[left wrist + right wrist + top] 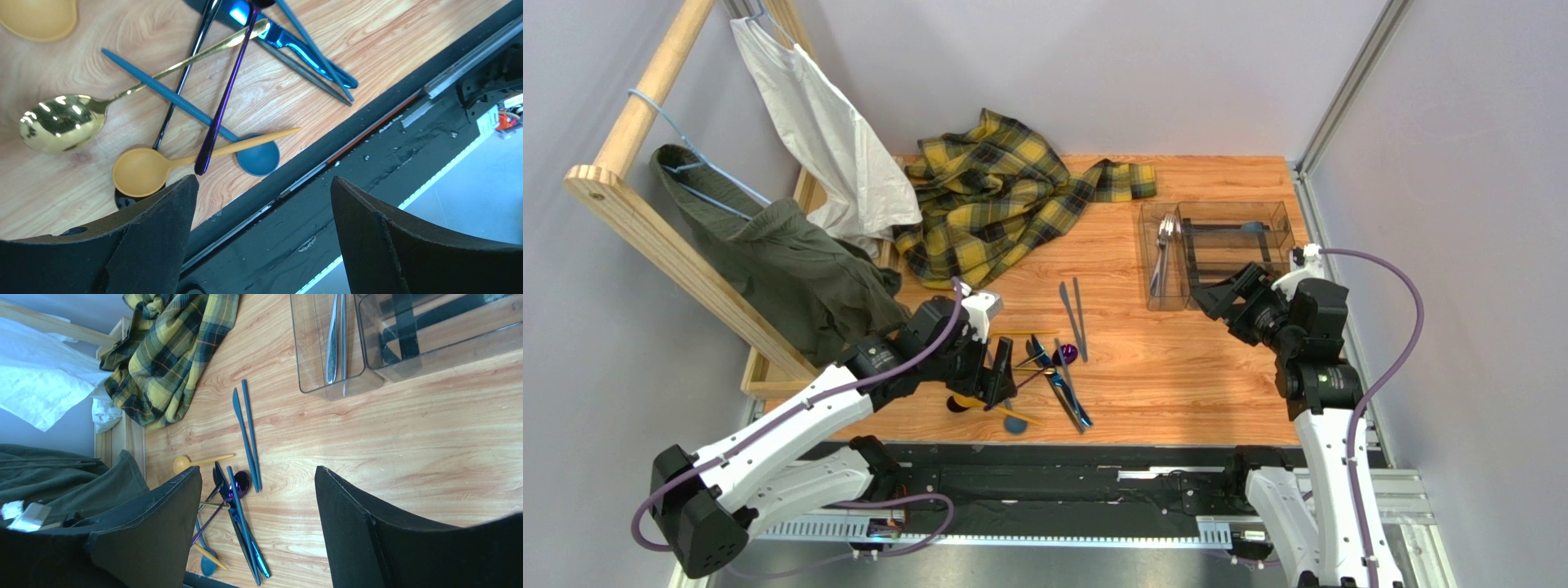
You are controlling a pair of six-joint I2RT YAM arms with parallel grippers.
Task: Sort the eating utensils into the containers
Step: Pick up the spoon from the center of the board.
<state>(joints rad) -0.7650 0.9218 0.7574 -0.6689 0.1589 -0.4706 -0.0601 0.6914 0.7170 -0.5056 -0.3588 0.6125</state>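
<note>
Cutlery pile (1053,374) lies tangled at the table's six o'clock. Judged best: pinch the purple piece (227,92), which lies nearly topmost, at mid-handle and lift straight up. Left gripper (999,371) hovers beside the pile, jaws wide, empty. Right gripper (1216,298), also wide and empty, hangs by the clear tray (1234,205) at two o'clock.
</note>
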